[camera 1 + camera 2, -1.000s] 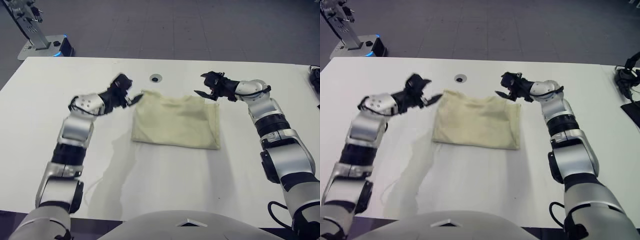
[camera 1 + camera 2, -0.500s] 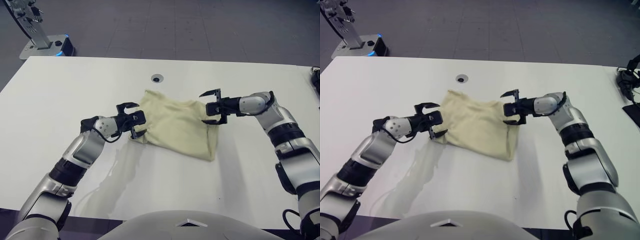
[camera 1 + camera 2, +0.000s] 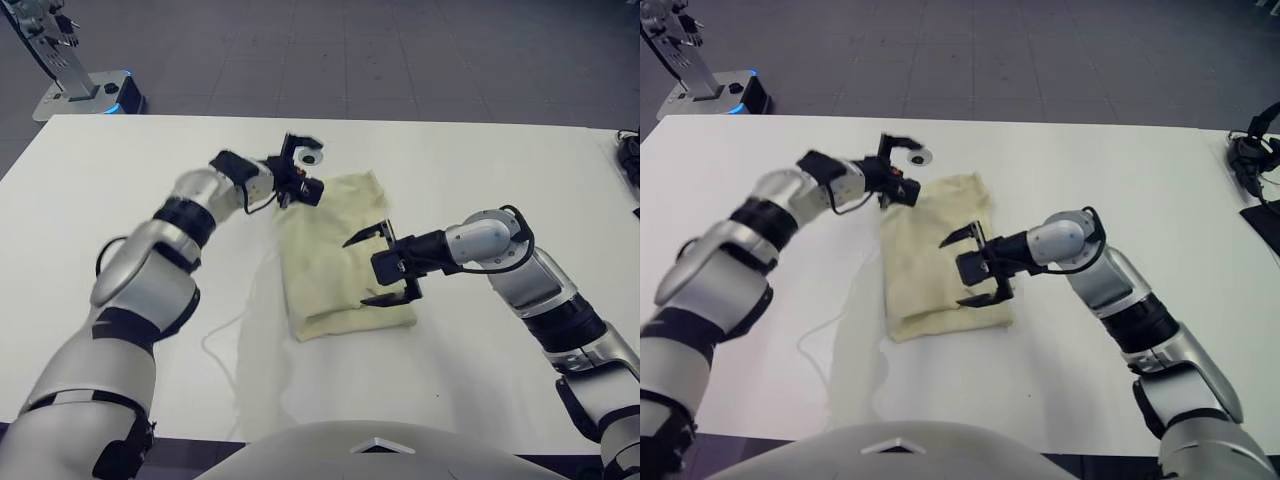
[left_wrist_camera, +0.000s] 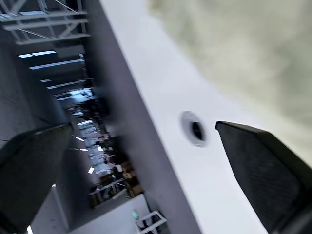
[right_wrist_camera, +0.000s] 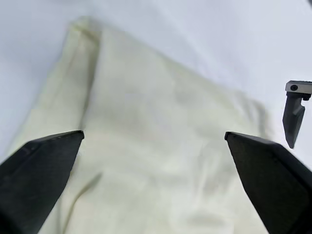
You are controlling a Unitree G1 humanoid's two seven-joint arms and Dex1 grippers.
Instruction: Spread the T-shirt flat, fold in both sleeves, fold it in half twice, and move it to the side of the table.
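T-shirt [image 3: 322, 255] lies folded on white table [image 3: 500, 160].

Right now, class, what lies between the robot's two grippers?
The folded T-shirt lies between the left gripper and the right gripper, as the left eye view shows.

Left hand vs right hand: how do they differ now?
Left hand sits at the T-shirt's far left corner; right hand hangs over its near right part. Between the left hand's fingers lies bare table with a hole; between the right hand's, cloth. Both are open.
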